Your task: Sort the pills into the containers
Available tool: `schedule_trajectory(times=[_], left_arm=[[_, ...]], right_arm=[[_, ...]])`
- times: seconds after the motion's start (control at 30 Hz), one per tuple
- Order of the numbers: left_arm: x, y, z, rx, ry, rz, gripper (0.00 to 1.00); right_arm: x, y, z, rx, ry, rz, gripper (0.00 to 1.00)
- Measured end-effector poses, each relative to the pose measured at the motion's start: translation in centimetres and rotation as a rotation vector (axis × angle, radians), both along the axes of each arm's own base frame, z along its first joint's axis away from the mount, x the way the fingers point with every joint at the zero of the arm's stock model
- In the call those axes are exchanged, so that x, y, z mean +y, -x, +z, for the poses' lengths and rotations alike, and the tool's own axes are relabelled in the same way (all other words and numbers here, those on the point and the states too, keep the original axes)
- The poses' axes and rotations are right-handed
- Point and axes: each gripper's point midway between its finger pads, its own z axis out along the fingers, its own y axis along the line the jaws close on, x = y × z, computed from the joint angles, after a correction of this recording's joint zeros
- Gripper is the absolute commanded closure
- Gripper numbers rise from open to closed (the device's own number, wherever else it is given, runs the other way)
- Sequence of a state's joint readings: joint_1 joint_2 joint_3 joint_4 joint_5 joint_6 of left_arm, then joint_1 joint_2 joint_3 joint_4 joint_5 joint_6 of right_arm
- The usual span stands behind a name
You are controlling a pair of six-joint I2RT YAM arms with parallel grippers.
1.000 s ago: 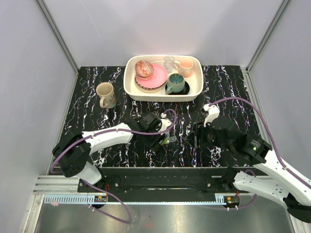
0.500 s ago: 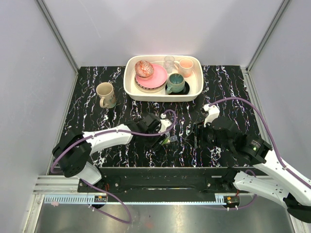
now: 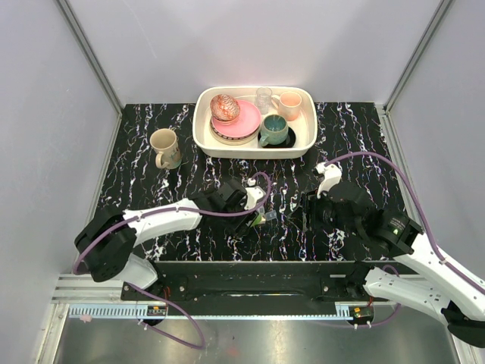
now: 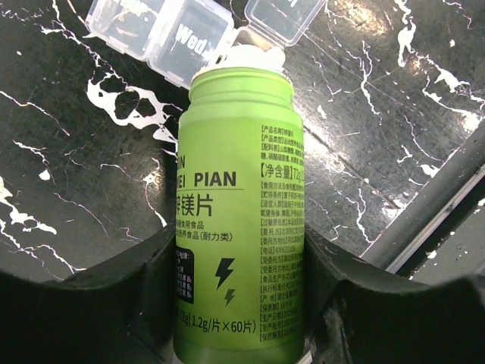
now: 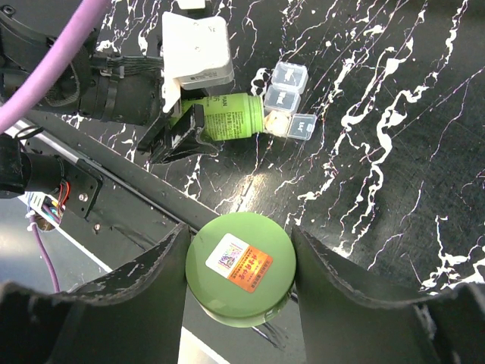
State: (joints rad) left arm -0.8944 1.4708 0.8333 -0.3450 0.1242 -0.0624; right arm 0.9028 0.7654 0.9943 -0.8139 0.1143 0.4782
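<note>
The left jaws stand part open and are clamped on a green bottle (image 4: 239,197), which lies tipped over between them with its printed label facing the wrist camera. Its white open mouth reaches out past the jaw tips and touches the containers (image 4: 182,34), a short strip of clear square compartments that lies on the black marbled desk (image 3: 356,136) just ahead of the left jaws. The middle compartment is marked "Wed". The compartment nearest the bottle's mouth has its lid flipped open, and the mouth sits at its edge. White pills show in the open compartment, but I cannot tell whether any lie in the bottle's neck.

The right jaws stand a good way open and grip a round green cap (image 5: 241,267) between them, its sticker side towards the wrist camera. From these jaws the bottle and the strip lie ahead and a little to the left, near but apart.

Well beyond both pairs of jaws stands a white tub (image 3: 227,152) with crockery in it, and to its left a beige mug (image 3: 164,148).
</note>
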Motion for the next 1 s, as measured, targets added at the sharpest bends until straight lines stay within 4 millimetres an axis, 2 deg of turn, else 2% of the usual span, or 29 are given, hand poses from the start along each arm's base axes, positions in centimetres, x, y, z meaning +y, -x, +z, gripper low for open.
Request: schedule_trajectory(times=[0.37, 0.6, 0.83, 0.93, 1.0], left_arm=[[0.0, 0.1, 0.2, -0.023, 0.043, 0.012, 1.00], [0.2, 0.3, 1.5, -0.083, 0.122, 0.015, 1.00], [0.0, 0.2, 4.6, -0.186, 0.257, 0.016, 1.00], [-0.1, 0.1, 6.7, -0.235, 0.325, 0.018, 1.00], [-0.4, -0.1, 8.9, -0.281, 0.392, 0.020, 1.00]], right_arm=[[0.1, -0.1, -0.2, 0.006, 0.005, -0.001, 1.00], [0.1, -0.1, -0.2, 0.006, 0.006, -0.001, 1.00], [0.0, 0.0, -0.3, 0.009, 0.011, -0.003, 1.00], [-0.2, -0.1, -0.4, 0.009, 0.018, -0.009, 1.00], [-0.4, -0.1, -0.4, 0.006, 0.024, -0.017, 1.00]])
